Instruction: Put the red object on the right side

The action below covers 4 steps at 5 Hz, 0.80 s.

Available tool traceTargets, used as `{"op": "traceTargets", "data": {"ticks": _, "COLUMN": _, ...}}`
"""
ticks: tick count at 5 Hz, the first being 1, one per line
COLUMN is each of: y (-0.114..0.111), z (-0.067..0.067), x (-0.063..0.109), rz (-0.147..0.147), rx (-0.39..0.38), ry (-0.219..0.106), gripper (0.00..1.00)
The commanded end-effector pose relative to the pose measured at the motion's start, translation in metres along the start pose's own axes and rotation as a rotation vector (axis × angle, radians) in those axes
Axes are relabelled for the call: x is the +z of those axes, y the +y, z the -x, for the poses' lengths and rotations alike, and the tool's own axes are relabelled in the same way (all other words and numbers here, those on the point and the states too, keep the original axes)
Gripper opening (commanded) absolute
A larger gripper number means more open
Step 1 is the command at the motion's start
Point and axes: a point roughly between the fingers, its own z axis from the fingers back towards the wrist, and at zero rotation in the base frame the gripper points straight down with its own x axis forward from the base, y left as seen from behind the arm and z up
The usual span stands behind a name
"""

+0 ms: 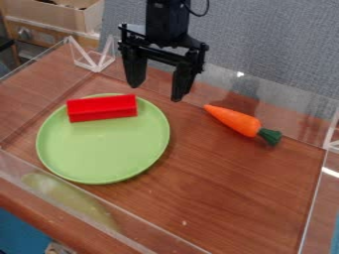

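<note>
Two black jaws stand wide apart and empty, pointing down at upper centre of the frame, on the gripper point(161, 82) hanging above the wooden table point(252, 189). The red block point(102, 107) lies down and to the left of them, on the far edge of the green plate point(103, 147), its long axis running roughly left to right. A toy carrot point(241, 123) lies at right, well apart.

One red object point(102, 107), one green plate point(79, 154), one toy carrot point(239, 123), one pincer point(161, 84).
</note>
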Motion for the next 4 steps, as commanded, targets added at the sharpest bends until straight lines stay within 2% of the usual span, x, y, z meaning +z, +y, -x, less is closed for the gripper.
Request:
{"op": "traceTargets", "data": {"ticks": 1, "y": -0.001, "z": 0.001, "x": -0.003, "rz": 0.000, "rx": 0.004, "ry": 0.033, "gripper": 1.00}}
{"op": "traceTargets", "data": {"ticks": 2, "y": 0.008, "z": 0.003, "x": -0.005, "rz": -0.009, "rx": -0.052, "ry": 0.060, "gripper": 1.00}}
{"op": "traceTargets", "data": {"ticks": 3, "y": 0.002, "z": 0.000, "x": -0.022, "rz": -0.011, "rx": -0.104, "ry": 0.089, "gripper": 1.00}}
{"op": "traceTargets", "data": {"ticks": 4, "y": 0.018, "z": 0.000, "x": -0.036, "rz": -0.029, "rx": -0.238, "ry": 0.095, "gripper": 1.00}}
